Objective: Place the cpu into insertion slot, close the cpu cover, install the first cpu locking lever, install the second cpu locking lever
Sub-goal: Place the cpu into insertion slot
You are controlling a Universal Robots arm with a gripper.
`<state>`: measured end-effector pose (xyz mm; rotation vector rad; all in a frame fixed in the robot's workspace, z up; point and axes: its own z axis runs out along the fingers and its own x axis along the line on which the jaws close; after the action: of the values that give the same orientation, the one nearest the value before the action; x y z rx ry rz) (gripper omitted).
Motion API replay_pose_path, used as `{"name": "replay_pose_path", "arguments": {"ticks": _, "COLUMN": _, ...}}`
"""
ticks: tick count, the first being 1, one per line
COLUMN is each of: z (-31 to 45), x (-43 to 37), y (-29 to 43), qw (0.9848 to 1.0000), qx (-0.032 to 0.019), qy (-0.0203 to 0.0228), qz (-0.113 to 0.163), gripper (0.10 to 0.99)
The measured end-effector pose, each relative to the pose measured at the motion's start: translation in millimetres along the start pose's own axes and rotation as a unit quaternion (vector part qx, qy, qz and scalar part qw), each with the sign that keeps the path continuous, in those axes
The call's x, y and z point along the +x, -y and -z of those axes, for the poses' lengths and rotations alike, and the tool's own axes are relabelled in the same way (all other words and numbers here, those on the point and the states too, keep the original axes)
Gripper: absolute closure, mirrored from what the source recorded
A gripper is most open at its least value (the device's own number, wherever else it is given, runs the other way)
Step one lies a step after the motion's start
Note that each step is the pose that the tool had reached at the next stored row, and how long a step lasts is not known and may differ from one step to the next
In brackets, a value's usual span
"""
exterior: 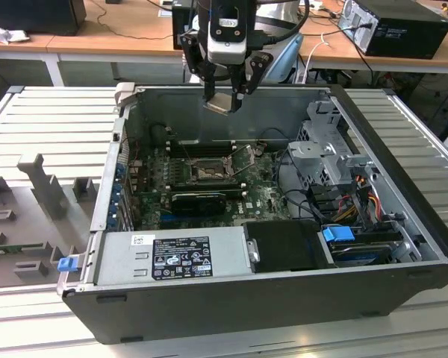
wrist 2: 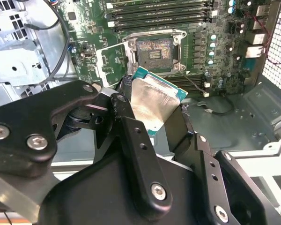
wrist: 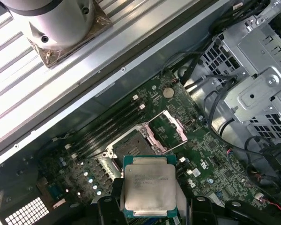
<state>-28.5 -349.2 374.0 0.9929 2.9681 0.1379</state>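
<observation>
The cpu [wrist: 149,189] is looking light, stiff and thin, with a fragile underside, so its edges are the place to pinch. The tool [exterior: 222,97] is clamping it by opposite edges. Well below the tool, the insertion slot [wrist: 131,151] is lying bare, with the cpu cover [wrist: 171,127] hinged open beside it.

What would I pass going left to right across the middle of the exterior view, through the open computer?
Grey upright fixture → computer case wall → insertion slot → metal drive cage → ribbed table top. The gripper, holding the cpu, hangs higher up.
</observation>
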Motion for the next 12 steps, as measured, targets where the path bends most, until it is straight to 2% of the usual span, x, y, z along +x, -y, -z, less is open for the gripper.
{"name": "replay_pose_path", "arguments": {"ticks": 5, "z": -0.4, "x": 0.0, "y": 0.0, "qw": 0.9996, "qx": -0.0005, "qy": 0.0023, "qz": -0.026, "gripper": 0.561}}
{"name": "replay_pose_path", "arguments": {"ticks": 10, "z": -0.8, "x": 0.0, "y": 0.1, "qw": 0.998, "qx": 0.0004, "qy": 0.0067, "qz": -0.063, "gripper": 0.561}}
{"name": "replay_pose_path", "arguments": {"ticks": 12, "z": -1.0, "x": 0.0, "y": 0.1, "qw": 0.9968, "qx": 0.0007, "qy": 0.0087, "qz": -0.08, "gripper": 0.561}}
